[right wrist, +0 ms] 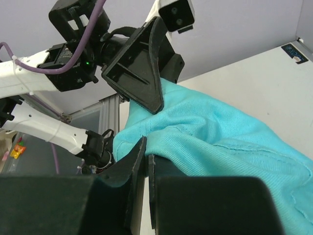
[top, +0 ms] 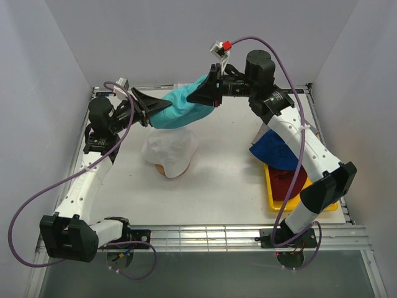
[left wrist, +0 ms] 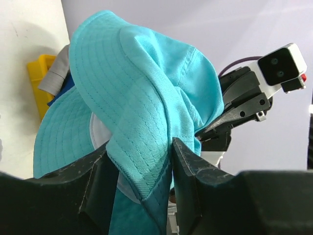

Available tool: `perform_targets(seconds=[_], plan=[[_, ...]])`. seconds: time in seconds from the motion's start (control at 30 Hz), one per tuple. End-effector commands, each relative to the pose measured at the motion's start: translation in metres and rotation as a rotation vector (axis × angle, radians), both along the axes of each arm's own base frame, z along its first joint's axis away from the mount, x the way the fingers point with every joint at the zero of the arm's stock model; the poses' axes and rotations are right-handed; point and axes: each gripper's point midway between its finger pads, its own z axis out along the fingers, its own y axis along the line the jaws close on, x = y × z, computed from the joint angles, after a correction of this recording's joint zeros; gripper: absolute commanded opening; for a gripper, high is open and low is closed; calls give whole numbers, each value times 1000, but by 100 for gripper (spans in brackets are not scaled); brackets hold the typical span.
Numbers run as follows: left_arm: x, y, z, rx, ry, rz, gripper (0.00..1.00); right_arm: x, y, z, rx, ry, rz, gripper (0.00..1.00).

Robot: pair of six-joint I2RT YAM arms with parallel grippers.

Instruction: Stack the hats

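Observation:
A teal hat [top: 180,108] hangs in the air at the back of the table, between both grippers. My left gripper [top: 152,107] has a folded piece of the brim [left wrist: 142,161] between its fingers, but they are still half open. My right gripper [top: 201,96] is shut on the opposite edge of the teal hat [right wrist: 220,137], pinching thin fabric at its fingertips [right wrist: 144,147]. Just below sits a white hat [top: 170,149] draped over a stand. A navy blue hat [top: 276,152] and a dark red hat [top: 288,183] lie at the right.
A yellow tray [top: 273,202] lies at the right under the dark red hat. A strip of grey fabric [left wrist: 53,81] shows beside the navy hat. A bit of the wooden stand [top: 160,167] peeks from under the white hat. Metal rails frame the table.

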Motion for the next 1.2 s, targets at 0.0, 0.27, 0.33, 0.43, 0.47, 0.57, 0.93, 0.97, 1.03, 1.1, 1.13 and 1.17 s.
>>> perform_targets(seconds=[0.0,0.27,0.33,0.43,0.47,0.57,0.93,0.97,1.03,1.1,1.13,1.17], plan=[[-1,1,12,65,-111,4,55,-4,3,8,-10,-46,0,8],[-9,-2,21,49,-129,-31,87,2,-1,38,1,-114,-54,8],[-12,-3,22,33,-118,-46,87,7,-4,36,-27,-140,-89,8],[-17,-4,21,17,-106,-61,88,17,-8,38,-43,-147,-154,8],[-18,-4,21,14,-104,-66,88,19,-8,38,-49,-147,-164,8],[-21,-4,25,6,-105,-68,86,21,-8,34,-58,-139,-173,8],[-23,-1,38,-10,-136,-48,50,32,-4,3,-129,-94,-181,8],[-23,-1,39,-11,-138,-47,47,35,-4,5,-128,-95,-193,8],[-24,-1,40,-7,-146,-46,39,41,-2,-2,-145,-65,-204,8],[-22,-1,38,-5,-142,-43,30,47,1,-5,-152,-47,-216,8],[-21,-1,35,1,-135,-42,27,47,1,-7,-158,-38,-216,8],[-20,-1,33,3,-127,-39,22,48,2,-9,-161,-32,-220,8]])
